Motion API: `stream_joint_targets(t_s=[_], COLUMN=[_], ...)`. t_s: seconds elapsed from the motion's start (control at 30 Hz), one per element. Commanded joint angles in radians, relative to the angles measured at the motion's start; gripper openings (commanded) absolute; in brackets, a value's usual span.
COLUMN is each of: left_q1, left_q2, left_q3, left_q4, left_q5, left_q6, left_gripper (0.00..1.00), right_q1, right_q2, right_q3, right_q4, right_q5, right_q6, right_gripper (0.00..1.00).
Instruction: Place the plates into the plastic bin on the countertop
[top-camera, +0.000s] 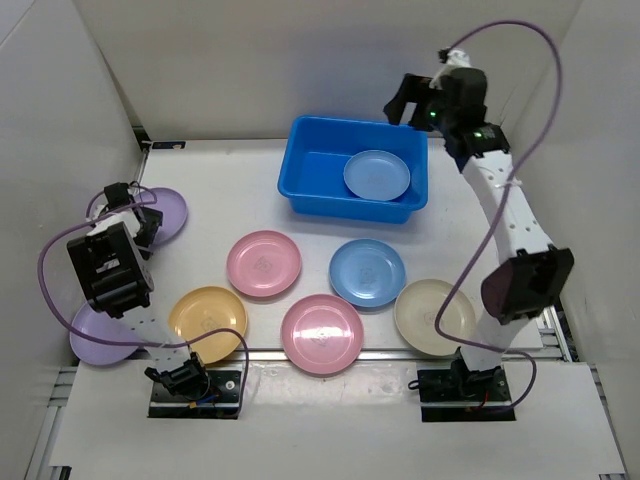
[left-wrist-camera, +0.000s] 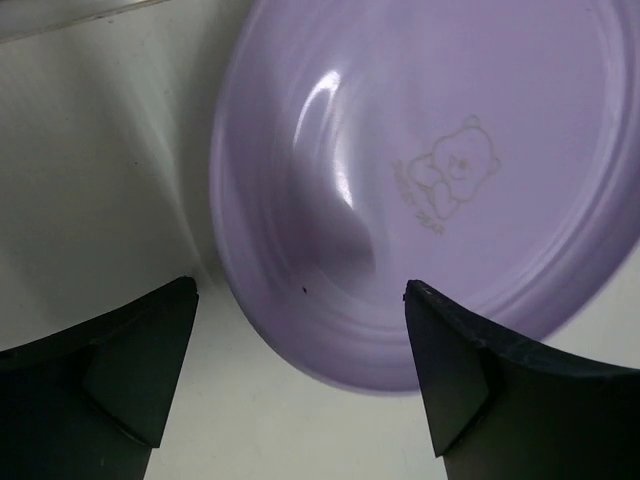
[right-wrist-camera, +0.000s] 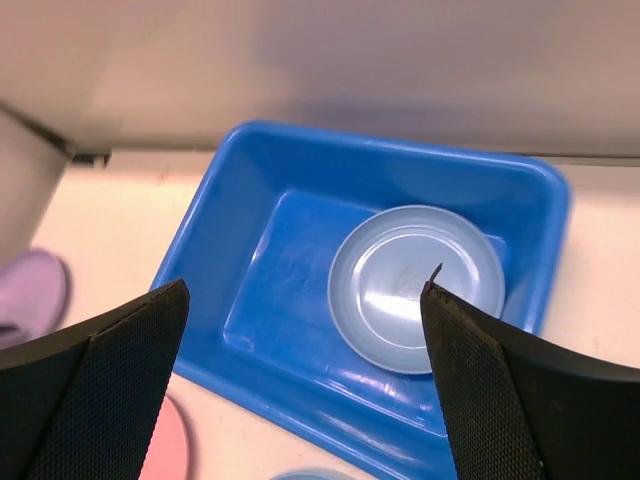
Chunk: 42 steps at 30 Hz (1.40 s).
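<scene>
Hovering right gripper (right-wrist-camera: 307, 285): I am seeing its jaws spread wide with nothing between them; it is hanging above the plastic bin (top-camera: 300, 175).
Left gripper (left-wrist-camera: 300, 285): its jaws are also standing wide apart, gripping nothing. The lilac plate (left-wrist-camera: 430, 170) is lying just ahead, its near rim showing between the fingers — whether they are touching it I cannot tell.
Plastic bin: sitting at the far middle of the countertop (top-camera: 230, 175), holding one light blue plate (top-camera: 377, 175) on its floor.
Plates outside: seven are lying on the countertop — a second lilac plate (top-camera: 90, 340) by the left arm, then a yellow plate (top-camera: 207, 318), pink plate (top-camera: 263, 263), another pink plate (top-camera: 322, 333), blue plate (top-camera: 367, 272) and cream plate (top-camera: 430, 316).
</scene>
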Motion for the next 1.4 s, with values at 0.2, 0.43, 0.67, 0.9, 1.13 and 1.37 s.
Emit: stream_joint_targets(t_s=[0.2, 0.43, 0.67, 0.9, 1.13, 1.37], left_q1=[0.011, 0.011, 0.011, -0.069, -0.186, -0.484], left_q2=[0.113, 0.141, 0.104, -0.031, -0.157, -0.007], left_q3=[0.121, 0.121, 0.133, 0.207, 0.351, 0.682], left_q4=[0.006, 0.009, 0.007, 0.039, 0.156, 0.132], left_q5=[-0.002, 0.021, 0.076, 0.079, 0.248, 0.374], left_q6=[-0.041, -0.053, 0.013, 0.143, 0.282, 0.399], left_gripper=[0.75, 0.43, 0.1, 0.1, 0.1, 0.1], right_q1=[-0.064, -0.076, -0.076, -0.076, -0.076, -0.082], right_q2=[-0.19, -0.35, -0.469, -0.531, -0.568, -0.613], right_q3=[-0.265, -0.397, -0.477, -0.545, -0.632, -0.67], right_q4=[-0.013, 0.015, 0.015, 0.003, -0.016, -0.053], right_q5=[-0.021, 0.061, 0.133, 0.152, 0.186, 0.256], right_q6=[0.1, 0.125, 0.131, 0.134, 0.125, 0.131], right_gripper=[0.99, 0.99, 0.99, 0.99, 0.99, 0.99])
